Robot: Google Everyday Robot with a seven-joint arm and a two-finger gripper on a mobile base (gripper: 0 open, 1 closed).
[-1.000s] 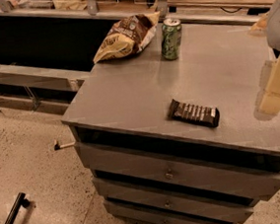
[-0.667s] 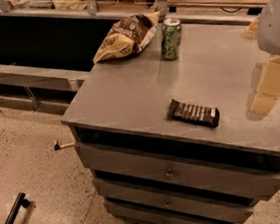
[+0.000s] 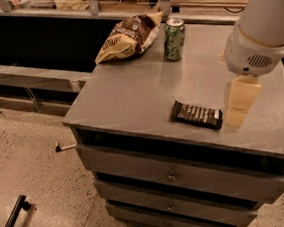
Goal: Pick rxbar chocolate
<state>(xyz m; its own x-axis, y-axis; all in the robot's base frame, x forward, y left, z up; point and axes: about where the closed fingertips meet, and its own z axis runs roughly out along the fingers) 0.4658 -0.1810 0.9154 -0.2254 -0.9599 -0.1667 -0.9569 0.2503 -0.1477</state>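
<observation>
- Near the front edge of the grey cabinet top, to the right of its middle, the rxbar chocolate is seen lying flat. Its dark wrapper with pale lettering is turned upward, and its long side is set a little oblique to the edge.
- Just beside the right end of the bar, the gripper is held low over the top, pointing downward. It is seen as one cream-coloured block under the white wrist of the arm.
- Whether the gripper is spread or closed is not shown from this angle.
- Contact between the gripper and the bar cannot be confirmed; the two are seen side by side.
- At the back of the top, a green soda can is standing upright, and a brown-and-yellow chip bag is lying just left of it.
- Both are placed well apart from the bar.
- Under the top, three drawers are stacked.
- A speckled floor is seen at the left.
</observation>
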